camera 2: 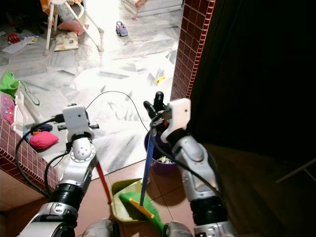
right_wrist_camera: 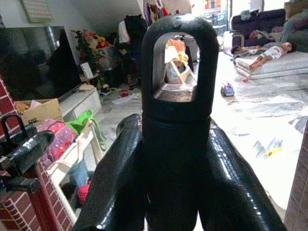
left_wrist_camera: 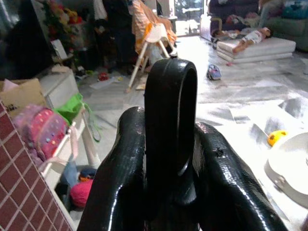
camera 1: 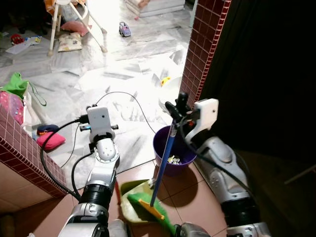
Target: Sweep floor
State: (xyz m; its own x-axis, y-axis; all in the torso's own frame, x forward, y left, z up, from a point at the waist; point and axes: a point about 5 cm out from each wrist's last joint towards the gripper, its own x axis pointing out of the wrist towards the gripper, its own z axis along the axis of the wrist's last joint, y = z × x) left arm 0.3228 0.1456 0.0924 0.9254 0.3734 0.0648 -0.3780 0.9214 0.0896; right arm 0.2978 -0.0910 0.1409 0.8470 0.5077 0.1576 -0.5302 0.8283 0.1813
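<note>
Terracotta tile floor (camera 1: pixel 182 190) underfoot, meeting bright marble beyond a red brick pillar (camera 1: pixel 205 44). Right gripper (camera 1: pixel 176 106) clenched on the black tip of a blue broom handle (camera 1: pixel 163 163), slanting down to green bristles (camera 1: pixel 148 207) on a green dustpan (camera 1: pixel 131 195). Left gripper (left_wrist_camera: pixel 168 159) clamped around a black looped handle end (left_wrist_camera: pixel 171 96). Purple bucket (camera 1: pixel 165 143) just beside the broom, by the pillar's foot.
</note>
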